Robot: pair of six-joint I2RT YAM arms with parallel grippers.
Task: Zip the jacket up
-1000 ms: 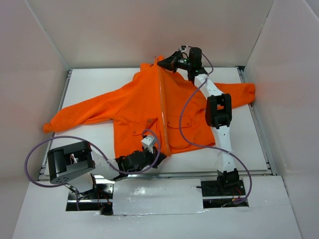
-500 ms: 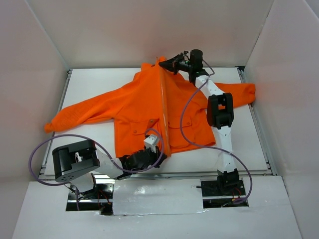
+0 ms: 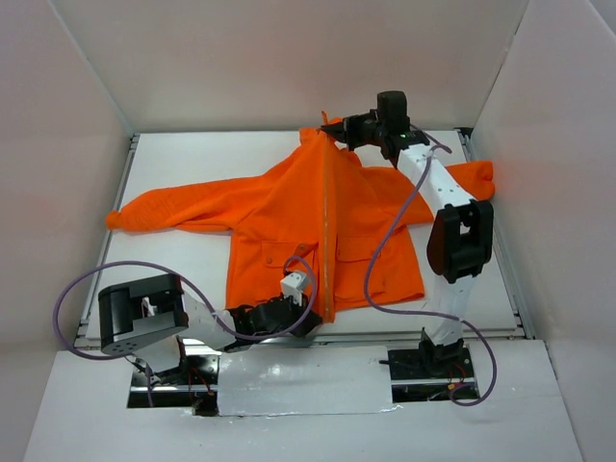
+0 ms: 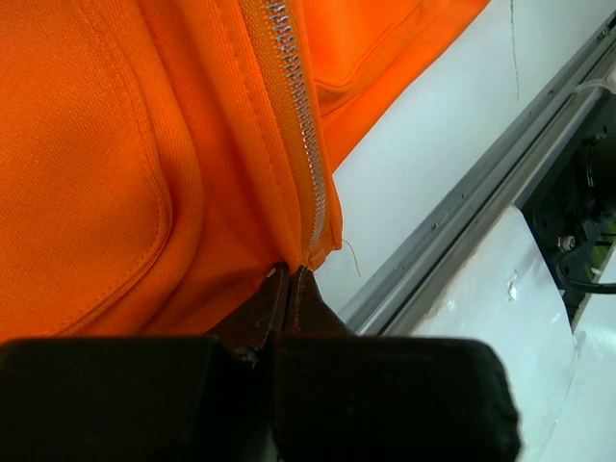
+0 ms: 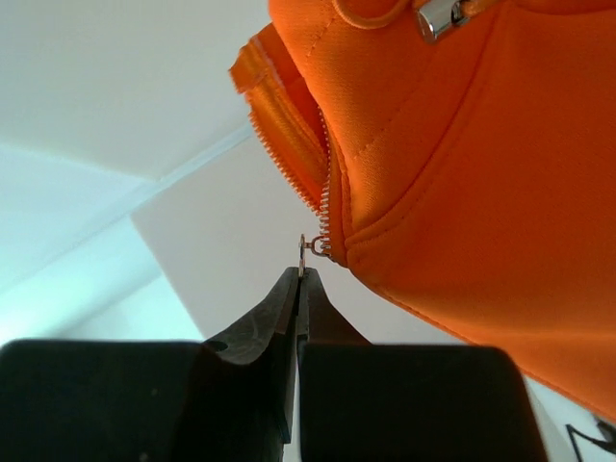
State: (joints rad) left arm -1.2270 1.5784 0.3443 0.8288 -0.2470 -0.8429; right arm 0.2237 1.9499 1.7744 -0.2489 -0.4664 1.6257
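The orange jacket (image 3: 289, 207) lies front-up on the white table, sleeves spread left and right, its pale zipper (image 3: 327, 231) running straight from hem to collar. My left gripper (image 3: 310, 316) is shut on the jacket's bottom hem (image 4: 306, 252) right below the zipper's lower end (image 4: 313, 226). My right gripper (image 3: 337, 130) is at the collar, shut on the small metal zipper pull (image 5: 304, 246). The pull sits a little below the top of the zipper teeth (image 5: 325, 207), and the collar (image 5: 433, 135) is lifted off the table.
White walls box in the table on three sides. A grey rail (image 4: 462, 217) runs along the near table edge just beside the left gripper. A purple cable (image 3: 385, 250) from the right arm drapes over the jacket's right half.
The right gripper has pulled the collar farther right, drawing the jacket taut. The whole jacket slid right and its left sleeve moved inward. The left gripper stayed clamped on the hem.
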